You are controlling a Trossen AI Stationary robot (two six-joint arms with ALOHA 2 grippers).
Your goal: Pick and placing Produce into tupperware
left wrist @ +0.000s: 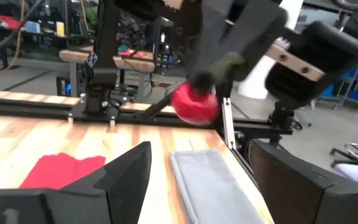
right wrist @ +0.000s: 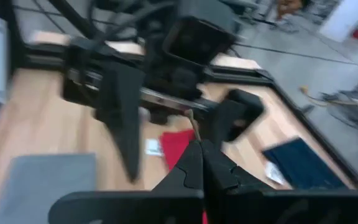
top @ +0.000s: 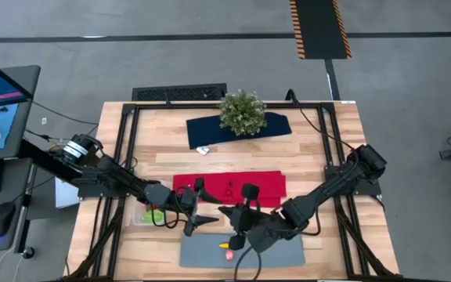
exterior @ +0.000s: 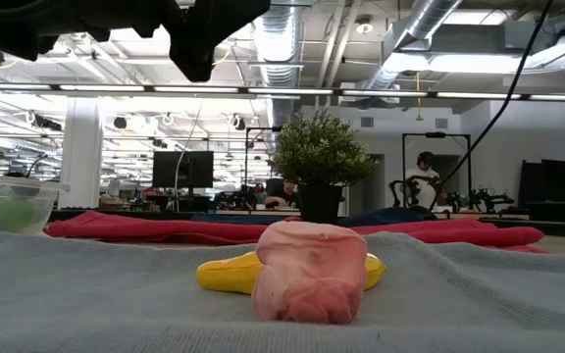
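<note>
Red strawberry hung pinched in the right gripper above the mat's rear edge; left gripper gaped empty beside it.

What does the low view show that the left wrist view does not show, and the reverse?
Only the low view: a pink toy produce piece in front of a yellow one, a bushy green potted plant, and the clear plastic tupperware with green produce inside. Only the left wrist view: the right end effector shut on a round red toy fruit. Both: the flat grey mat and red cloth.
</note>
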